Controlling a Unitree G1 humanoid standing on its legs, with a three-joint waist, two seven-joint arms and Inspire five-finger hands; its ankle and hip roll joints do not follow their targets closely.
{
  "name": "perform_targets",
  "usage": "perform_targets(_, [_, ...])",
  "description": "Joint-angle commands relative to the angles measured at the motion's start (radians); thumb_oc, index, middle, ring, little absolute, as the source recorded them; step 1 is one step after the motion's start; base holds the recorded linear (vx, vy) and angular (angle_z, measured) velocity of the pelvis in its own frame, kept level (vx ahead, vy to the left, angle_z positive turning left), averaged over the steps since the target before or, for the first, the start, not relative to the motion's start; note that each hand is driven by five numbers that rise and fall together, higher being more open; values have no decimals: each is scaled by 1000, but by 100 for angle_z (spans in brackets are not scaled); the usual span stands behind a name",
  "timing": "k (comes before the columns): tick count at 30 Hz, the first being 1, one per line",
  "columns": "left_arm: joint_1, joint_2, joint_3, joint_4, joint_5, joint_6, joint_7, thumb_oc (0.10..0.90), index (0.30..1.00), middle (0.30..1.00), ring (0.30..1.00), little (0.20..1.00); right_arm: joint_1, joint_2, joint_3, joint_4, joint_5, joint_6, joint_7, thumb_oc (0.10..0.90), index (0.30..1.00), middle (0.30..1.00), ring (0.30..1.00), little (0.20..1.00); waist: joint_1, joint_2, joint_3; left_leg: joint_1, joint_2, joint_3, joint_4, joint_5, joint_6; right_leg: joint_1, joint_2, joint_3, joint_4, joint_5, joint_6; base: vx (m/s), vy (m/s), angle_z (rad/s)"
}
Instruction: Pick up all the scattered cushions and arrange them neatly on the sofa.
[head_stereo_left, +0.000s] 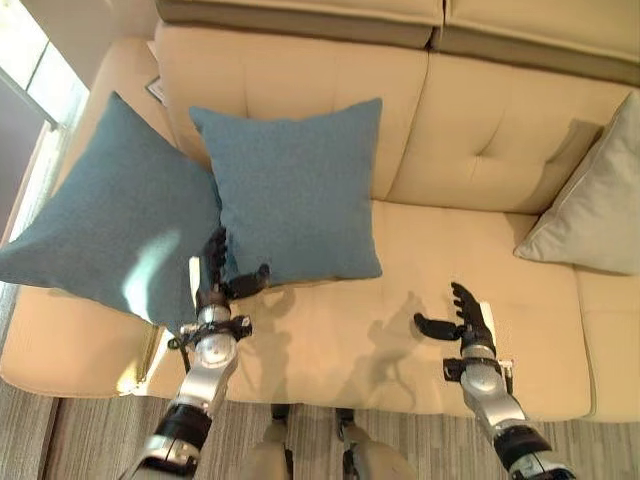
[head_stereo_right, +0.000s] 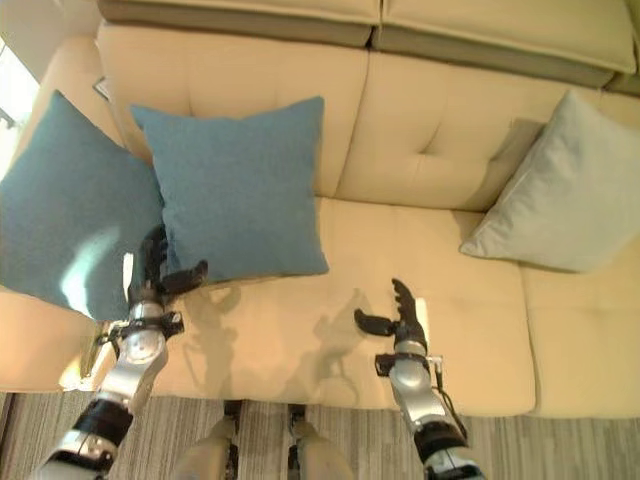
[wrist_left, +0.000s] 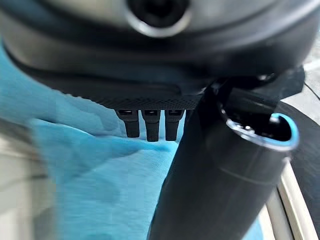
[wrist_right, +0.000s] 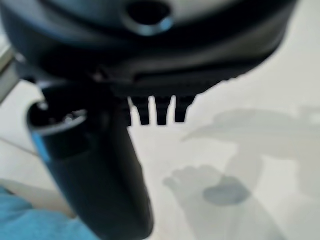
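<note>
Two blue cushions lean on the cream sofa (head_stereo_left: 470, 150): one (head_stereo_left: 295, 190) stands against the backrest left of centre, the other (head_stereo_left: 110, 215) rests on the left armrest, partly tucked behind the first. A pale grey cushion (head_stereo_left: 595, 205) leans at the sofa's right end. My left hand (head_stereo_left: 218, 275) is open at the lower left corner of the upright blue cushion, fingers straight, thumb out toward it; whether it touches is unclear. In the left wrist view blue cloth (wrist_left: 100, 170) lies just past the fingers (wrist_left: 150, 122). My right hand (head_stereo_left: 465, 320) hovers open over the bare seat, holding nothing.
The sofa's front edge (head_stereo_left: 400, 395) runs beneath both forearms, with striped grey floor (head_stereo_left: 90, 440) below it. Bare seat (head_stereo_left: 330, 330) lies between the two hands. A window side (head_stereo_left: 30, 70) brightens the far left.
</note>
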Motion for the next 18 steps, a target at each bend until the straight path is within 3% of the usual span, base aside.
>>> perform_targets(1, [-110,29,-30,52,39,-85,50,800,900,900,900,900,-83,-58,-8,-80,19,-88,-82,800,900,900,900,900,-9,-35,-69,-17,-55,44,1,-101,3,-33,28,87,4,-66,68,0,0,0])
perform_targets(8, [-216,38,-49,118,101,-40,125,800,900,900,900,900,-218,-90,20,-79,29,-91,-117,800,900,900,900,900,-7,-38,-56,-43,-59,35,1,-90,-2,-61,28,94,4,-60,68,4,-6,0])
perform_targets(18, [-168,36,-5,17,111,-61,173,800,900,900,900,900,-211,-104,3,-142,3,-102,-131,800,900,900,900,900,11,-42,-31,-15,-65,28,1,-97,-2,-37,29,92,4,-71,63,18,-17,3])
